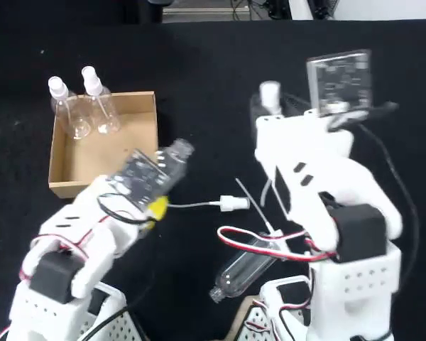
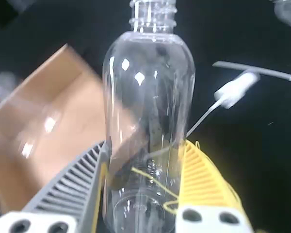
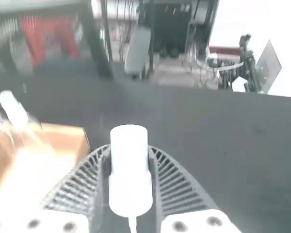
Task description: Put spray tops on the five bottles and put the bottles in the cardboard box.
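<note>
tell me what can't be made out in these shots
High view: lying clear plastic bottle, base hidden under the right arm and red-and-white wires.
Left wrist view: held clear uncapped plastic bottle, mouth cut off by the edge.
Right wrist view: white spray top, tube cut off by the edge; brown cardboard box blurred.

The right arm (image 1: pixel 319 185) hides the lying bottle's (image 1: pixel 241 273) far end.

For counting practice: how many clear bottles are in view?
4 bottles: two in the cardboard box, one in the left gripper, one lying beside the right arm's base; another may be hidden.
</note>
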`<state>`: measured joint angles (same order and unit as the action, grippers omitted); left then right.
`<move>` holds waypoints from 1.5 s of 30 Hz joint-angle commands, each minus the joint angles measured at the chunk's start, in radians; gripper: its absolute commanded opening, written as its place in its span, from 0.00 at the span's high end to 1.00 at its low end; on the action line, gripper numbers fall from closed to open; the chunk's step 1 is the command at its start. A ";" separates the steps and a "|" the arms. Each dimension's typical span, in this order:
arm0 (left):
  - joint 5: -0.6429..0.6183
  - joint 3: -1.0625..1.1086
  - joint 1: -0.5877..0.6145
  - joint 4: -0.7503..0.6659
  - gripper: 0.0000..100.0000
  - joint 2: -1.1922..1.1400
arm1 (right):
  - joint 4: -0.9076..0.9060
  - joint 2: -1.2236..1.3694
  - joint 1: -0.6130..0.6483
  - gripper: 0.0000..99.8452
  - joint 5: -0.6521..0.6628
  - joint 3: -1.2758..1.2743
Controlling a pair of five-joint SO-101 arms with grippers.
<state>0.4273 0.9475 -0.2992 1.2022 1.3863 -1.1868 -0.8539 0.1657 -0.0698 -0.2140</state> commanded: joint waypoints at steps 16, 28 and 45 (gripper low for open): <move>-0.012 0.662 -0.194 -1.162 0.93 0.003 | 0.021 -0.028 -0.015 0.99 -0.084 0.351; -0.006 0.760 -0.116 -1.376 0.93 0.003 | 0.075 -0.027 -0.014 0.99 -0.081 0.357; -0.023 0.760 -0.099 -1.473 0.93 0.003 | 0.132 -0.030 -0.011 0.99 -0.083 0.357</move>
<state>0.4273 1.6840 -0.3974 -0.2463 1.3786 -1.0886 -0.8692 0.1626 -0.1496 0.0944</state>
